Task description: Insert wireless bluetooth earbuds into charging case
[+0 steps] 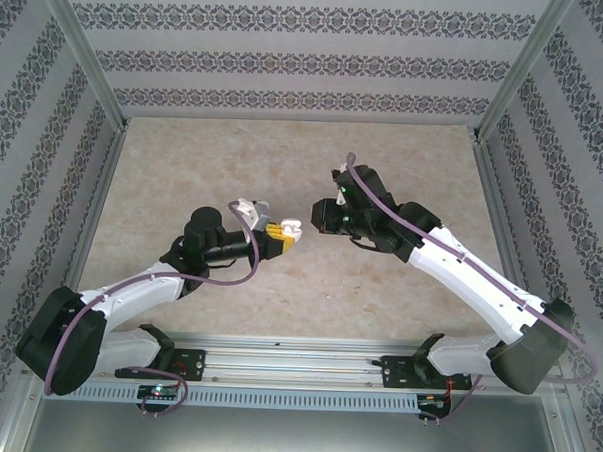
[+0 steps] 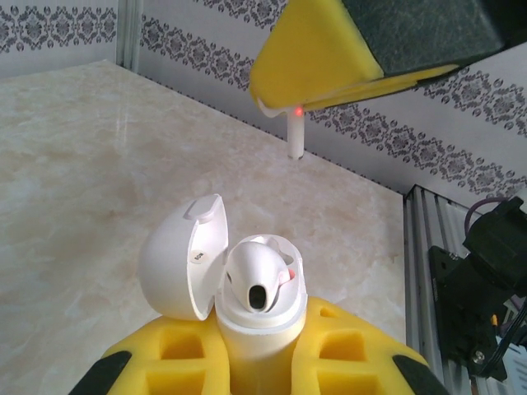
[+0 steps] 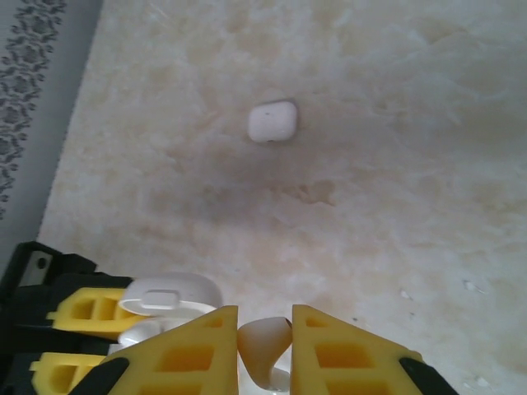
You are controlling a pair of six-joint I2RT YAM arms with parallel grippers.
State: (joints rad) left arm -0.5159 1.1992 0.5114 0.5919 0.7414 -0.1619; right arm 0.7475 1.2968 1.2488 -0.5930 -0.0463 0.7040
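My left gripper [image 2: 257,333] is shut on an open white charging case [image 2: 262,317], held upright above the table. The case's lid [image 2: 177,259] is swung out to the left, and one white earbud [image 2: 257,276] sits in the case. Above the case, my right gripper [image 3: 265,317] is shut on a second earbud [image 3: 268,350]. In the left wrist view that earbud's stem [image 2: 294,136] hangs down from a yellow finger [image 2: 317,53], clear of the case. From above, the two grippers [image 1: 278,235] [image 1: 317,219] meet mid-table with the case [image 1: 291,229] between them.
A second white case [image 3: 272,122], closed, lies flat on the marble tabletop [image 3: 395,164] beyond the right gripper. Patterned walls and metal posts [image 1: 84,56] fence in the table on three sides. A metal rail [image 1: 306,361] with the arm bases runs along the near edge.
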